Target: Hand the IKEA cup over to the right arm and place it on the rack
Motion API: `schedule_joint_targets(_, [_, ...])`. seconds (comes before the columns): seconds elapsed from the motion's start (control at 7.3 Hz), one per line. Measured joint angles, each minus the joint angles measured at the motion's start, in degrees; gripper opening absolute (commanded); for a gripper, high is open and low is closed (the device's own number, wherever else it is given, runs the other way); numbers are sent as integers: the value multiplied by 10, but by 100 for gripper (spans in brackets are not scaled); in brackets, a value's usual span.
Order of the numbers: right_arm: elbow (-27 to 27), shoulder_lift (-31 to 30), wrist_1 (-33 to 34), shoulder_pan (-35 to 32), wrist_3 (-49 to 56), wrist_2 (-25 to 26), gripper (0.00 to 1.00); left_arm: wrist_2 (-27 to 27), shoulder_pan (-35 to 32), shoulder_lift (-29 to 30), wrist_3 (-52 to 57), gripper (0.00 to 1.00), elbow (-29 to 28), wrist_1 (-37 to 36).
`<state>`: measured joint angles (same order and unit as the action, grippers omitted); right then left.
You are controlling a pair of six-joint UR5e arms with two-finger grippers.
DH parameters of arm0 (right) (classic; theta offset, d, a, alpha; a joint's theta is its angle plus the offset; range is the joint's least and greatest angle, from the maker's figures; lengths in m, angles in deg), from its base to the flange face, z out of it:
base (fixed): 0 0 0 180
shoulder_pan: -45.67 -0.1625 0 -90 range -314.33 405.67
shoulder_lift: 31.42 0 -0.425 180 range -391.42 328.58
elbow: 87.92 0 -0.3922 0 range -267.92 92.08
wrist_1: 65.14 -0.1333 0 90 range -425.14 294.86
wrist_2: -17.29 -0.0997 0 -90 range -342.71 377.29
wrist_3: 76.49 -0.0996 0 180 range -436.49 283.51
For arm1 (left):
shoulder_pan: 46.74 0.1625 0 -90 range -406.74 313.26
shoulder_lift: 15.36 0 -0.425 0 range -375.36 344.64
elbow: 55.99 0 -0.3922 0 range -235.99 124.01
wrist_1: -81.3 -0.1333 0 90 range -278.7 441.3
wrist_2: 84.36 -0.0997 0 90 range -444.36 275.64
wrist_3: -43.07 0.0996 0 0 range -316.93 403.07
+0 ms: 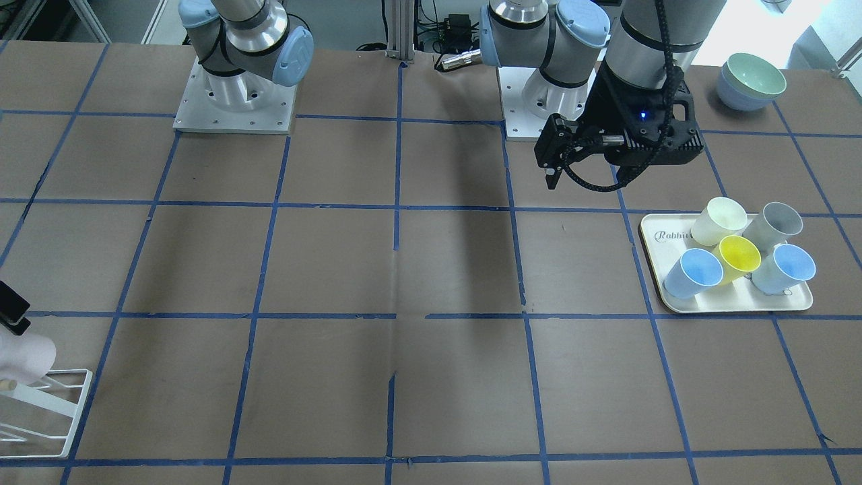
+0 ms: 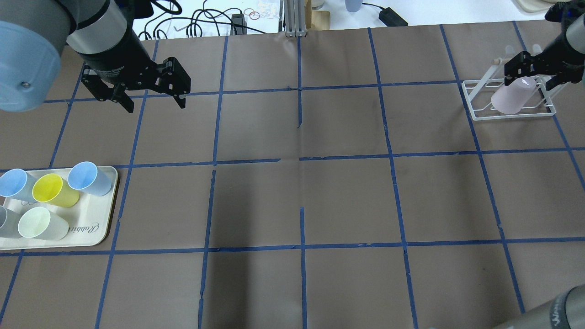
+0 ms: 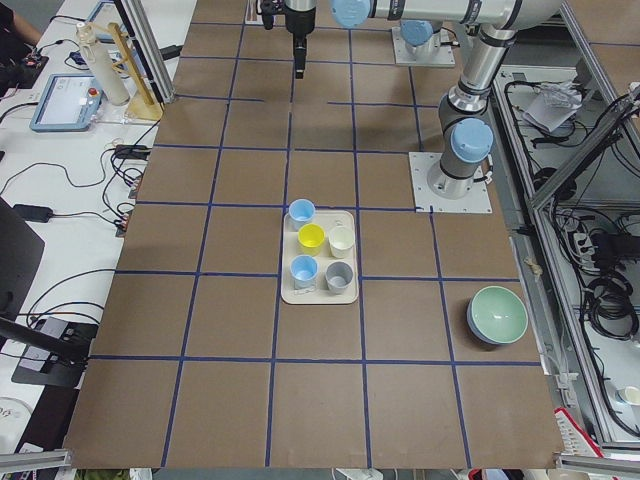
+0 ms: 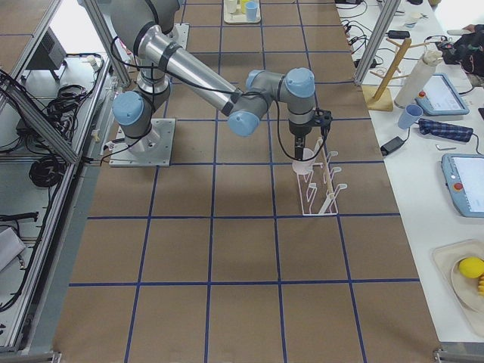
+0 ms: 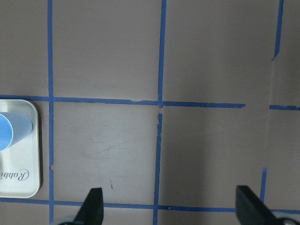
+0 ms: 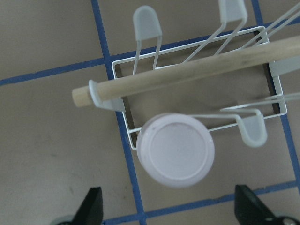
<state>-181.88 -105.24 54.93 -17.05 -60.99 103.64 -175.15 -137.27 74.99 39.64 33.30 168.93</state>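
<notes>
Looking over the brown paper-covered table (image 2: 347,196) gridded in blue tape, I see the IKEA cup (image 6: 176,150) upturned on the rack (image 6: 187,75), tilted, its base pointing up at the right gripper (image 6: 171,206). That gripper's jaws gape wide and grip nothing. The left gripper (image 2: 156,106) hangs spread and empty. The cream tray (image 2: 91,214) reads "Rabbit".

Four fixed cameras look down on the table (image 2: 347,196) from the rear, the front and both ends. Each wrist camera looks closely down between its jaws; right wrist and overhead views share the rack (image 6: 197,75) under the right jaws.
</notes>
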Motion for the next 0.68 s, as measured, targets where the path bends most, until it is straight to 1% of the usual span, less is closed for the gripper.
schedule_joint_targets(0.27, [2, -68, -112, -2, -3, 7, 100, 0, 0, 0, 0, 100, 0, 0])
schedule_joint_targets(0.41, [2, -103, -156, -10, -5, 9, 100, 0, 0, 0, 0, 100, 0, 0])
schedule_joint_targets(0.68, [0, -160, -244, -53, -29, 16, 100, 0, 0, 0, 0, 100, 0, 0])
